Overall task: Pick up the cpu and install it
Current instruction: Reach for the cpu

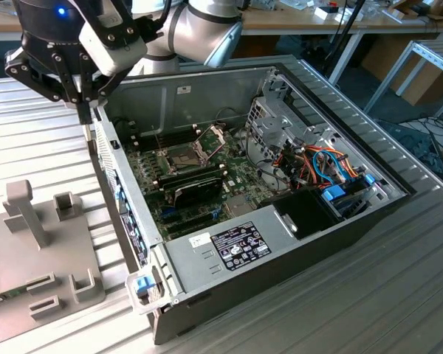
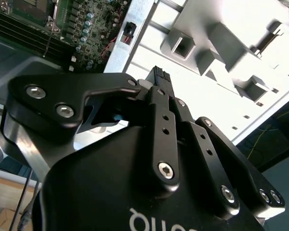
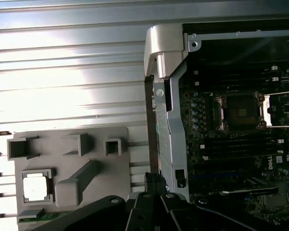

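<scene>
Grey plastic fixture [image 1: 44, 251] lies on the ribbed metal desk [image 1: 29, 133] at the exterior view's left. In the first wrist view the cpu [image 3: 37, 186] sits flat in one of its square pockets, silver top up. Next along, the claw [image 1: 86, 118] hangs with fingers pressed together and holding nothing, over the left wall of the open computer case [image 1: 184, 96], well apart from the cpu. Further right, the green motherboard [image 1: 240, 173] carries the CPU socket [image 1: 179, 157], its metal frame hinged open.
</scene>
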You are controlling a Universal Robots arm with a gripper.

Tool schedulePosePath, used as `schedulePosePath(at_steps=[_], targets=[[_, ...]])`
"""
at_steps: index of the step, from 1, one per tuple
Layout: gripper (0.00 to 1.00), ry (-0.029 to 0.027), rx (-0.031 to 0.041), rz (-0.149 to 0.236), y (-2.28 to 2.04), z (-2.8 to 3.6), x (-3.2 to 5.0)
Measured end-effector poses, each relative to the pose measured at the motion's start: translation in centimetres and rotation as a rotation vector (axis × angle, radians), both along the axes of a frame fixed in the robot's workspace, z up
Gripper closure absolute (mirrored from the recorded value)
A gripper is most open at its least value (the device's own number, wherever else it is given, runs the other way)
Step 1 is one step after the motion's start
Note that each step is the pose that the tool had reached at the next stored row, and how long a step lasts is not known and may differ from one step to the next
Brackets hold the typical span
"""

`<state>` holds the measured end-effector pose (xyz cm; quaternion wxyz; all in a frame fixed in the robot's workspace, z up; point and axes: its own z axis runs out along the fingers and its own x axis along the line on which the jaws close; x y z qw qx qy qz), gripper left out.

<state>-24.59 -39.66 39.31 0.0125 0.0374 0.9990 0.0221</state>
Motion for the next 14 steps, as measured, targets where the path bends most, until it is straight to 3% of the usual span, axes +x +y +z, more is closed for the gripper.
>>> schedulePosePath(at_steps=[14], targets=[[0.89, 0.0, 0.0, 0.001, 0.0, 0.0, -1.04]])
